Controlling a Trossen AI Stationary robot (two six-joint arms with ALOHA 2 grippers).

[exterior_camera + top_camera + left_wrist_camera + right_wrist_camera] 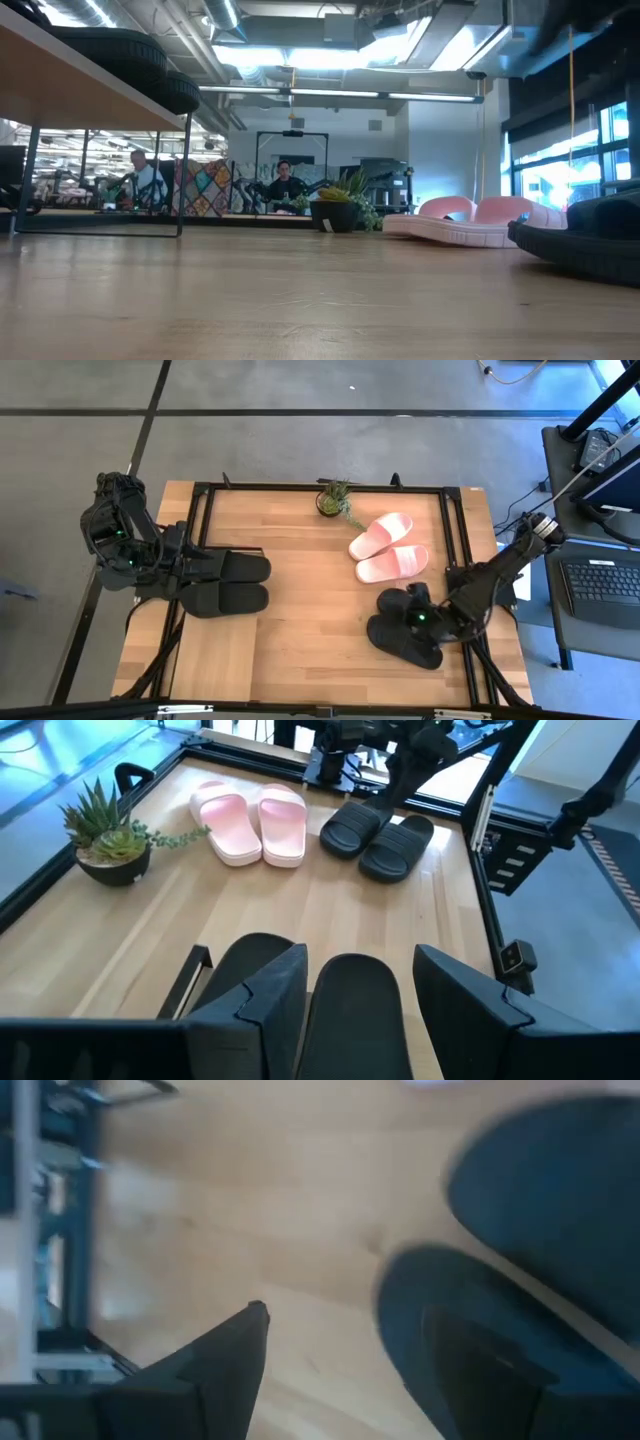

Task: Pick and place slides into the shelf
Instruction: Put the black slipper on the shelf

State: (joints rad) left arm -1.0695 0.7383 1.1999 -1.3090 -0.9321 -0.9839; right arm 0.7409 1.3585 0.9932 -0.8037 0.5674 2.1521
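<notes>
Two black slides point(230, 585) lie side by side on the shelf point(90, 75) at the table's left. My left gripper point(360, 1010) is open just behind them, with a finger on either side of one black slide's point(355, 1010) near end; whether they touch it I cannot tell. Two pink slides point(385, 550) lie soles down on the tabletop, right of centre. Another black pair point(405, 630) lies near the right front. My right gripper point(350, 1370) hovers open over that pair, one finger point(490, 1370) in front of a black slide point(560, 1210).
A small potted plant point(335, 500) stands at the table's far edge, left of the pink slides. A black frame point(455, 530) runs around the tabletop. Bare wood point(310, 610) lies between the shelf and the right-hand slides. People sit in the room beyond the table.
</notes>
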